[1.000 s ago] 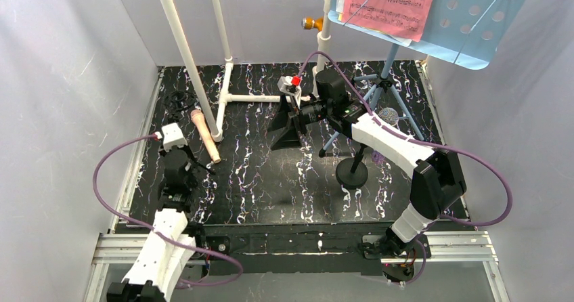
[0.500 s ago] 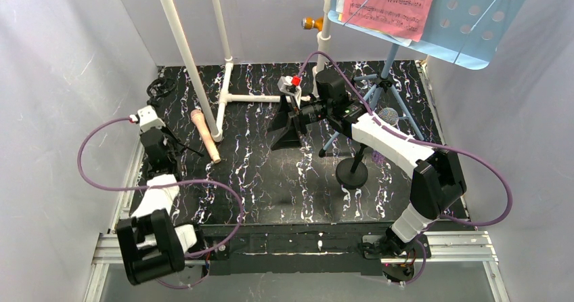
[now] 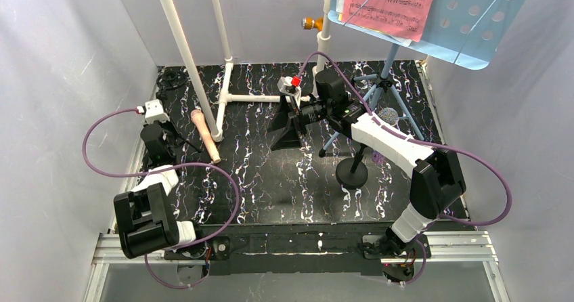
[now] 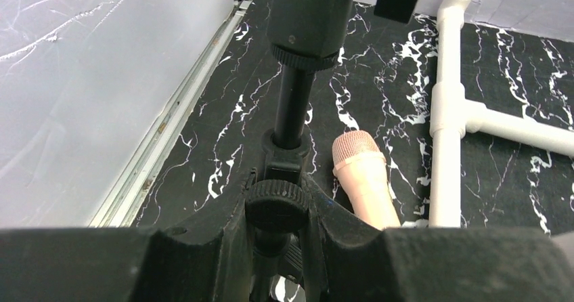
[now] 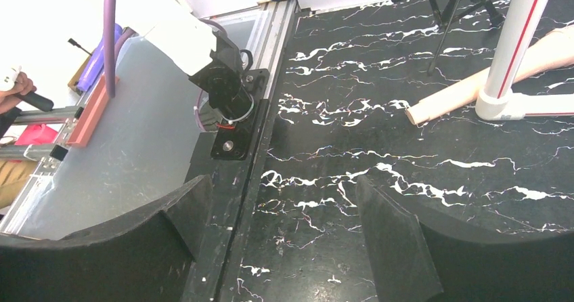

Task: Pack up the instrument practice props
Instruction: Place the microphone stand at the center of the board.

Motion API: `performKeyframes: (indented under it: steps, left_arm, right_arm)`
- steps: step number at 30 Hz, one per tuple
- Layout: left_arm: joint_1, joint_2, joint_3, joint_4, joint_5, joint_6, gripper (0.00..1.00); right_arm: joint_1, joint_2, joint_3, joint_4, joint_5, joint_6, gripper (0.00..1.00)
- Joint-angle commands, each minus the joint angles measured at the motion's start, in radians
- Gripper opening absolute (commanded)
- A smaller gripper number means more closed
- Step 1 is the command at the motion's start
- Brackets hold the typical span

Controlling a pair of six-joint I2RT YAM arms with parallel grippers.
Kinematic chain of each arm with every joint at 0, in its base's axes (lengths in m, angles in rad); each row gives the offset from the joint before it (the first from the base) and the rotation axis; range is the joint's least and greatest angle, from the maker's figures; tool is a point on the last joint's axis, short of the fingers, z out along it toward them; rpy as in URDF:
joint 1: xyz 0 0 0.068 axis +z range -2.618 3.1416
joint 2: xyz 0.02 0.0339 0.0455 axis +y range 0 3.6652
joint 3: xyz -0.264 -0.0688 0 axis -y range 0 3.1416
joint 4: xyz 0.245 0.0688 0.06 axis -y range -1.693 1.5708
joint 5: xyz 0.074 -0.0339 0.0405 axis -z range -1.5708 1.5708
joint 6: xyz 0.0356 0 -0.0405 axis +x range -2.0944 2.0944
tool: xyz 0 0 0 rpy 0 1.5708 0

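Left pincer (image 4: 277, 244), nearly closed, grips the slim black tripod microphone mount (image 4: 291, 105); I judge this the set-down step; next I release it left of the pink microphone (image 4: 362, 180).

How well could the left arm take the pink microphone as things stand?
Probably not yet. The left end effector is shut on the black tripod mount, so it has no free grip, although the pink microphone lies close beside it.
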State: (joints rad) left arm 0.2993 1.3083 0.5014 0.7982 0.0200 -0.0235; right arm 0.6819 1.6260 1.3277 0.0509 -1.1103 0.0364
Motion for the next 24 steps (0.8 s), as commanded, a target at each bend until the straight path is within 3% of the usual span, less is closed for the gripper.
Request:
performKeyframes:
  steps: [1,11,24]
  left_arm:
    - [0.003,-0.030,-0.087,0.002,0.033,0.044,0.00]
    - [0.004,-0.139,-0.118,-0.116,-0.006,0.030,0.02]
    - [0.003,-0.201,-0.120,-0.221,-0.062,-0.005,0.26]
  right_arm:
    - [-0.001,0.000,0.016,0.003,-0.018,-0.020,0.87]
    - [-0.002,-0.020,0.014,0.000,-0.014,-0.026,0.87]
    - [-0.002,-0.027,0.014,-0.012,-0.014,-0.035,0.87]
